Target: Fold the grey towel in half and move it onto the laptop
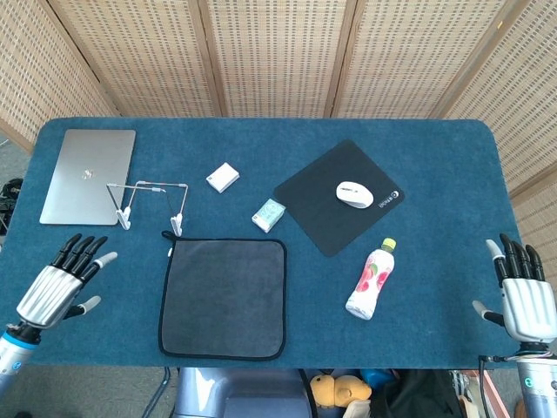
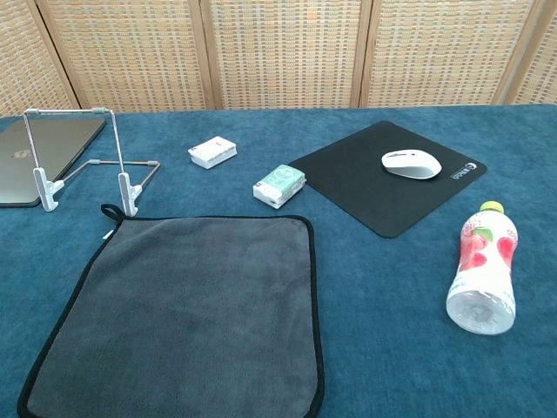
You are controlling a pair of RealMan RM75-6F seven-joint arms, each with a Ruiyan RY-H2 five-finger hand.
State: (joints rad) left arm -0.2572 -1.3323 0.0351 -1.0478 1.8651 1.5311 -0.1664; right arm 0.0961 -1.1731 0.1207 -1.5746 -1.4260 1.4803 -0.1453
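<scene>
From the head view, the grey towel (image 1: 223, 298) lies flat and unfolded near the front of the blue worktop (image 1: 418, 287); the closed laptop (image 1: 88, 176) sits at the back left. The left hand (image 1: 57, 289) and right hand (image 1: 524, 300) hover with fingers apart, holding nothing. From the chest view, the towel (image 2: 187, 313) lies spread flat, a wire stand (image 2: 83, 165) just behind it.

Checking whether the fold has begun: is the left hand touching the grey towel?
Apart. The head view shows bare blue table between the left hand and the grey towel.
</scene>
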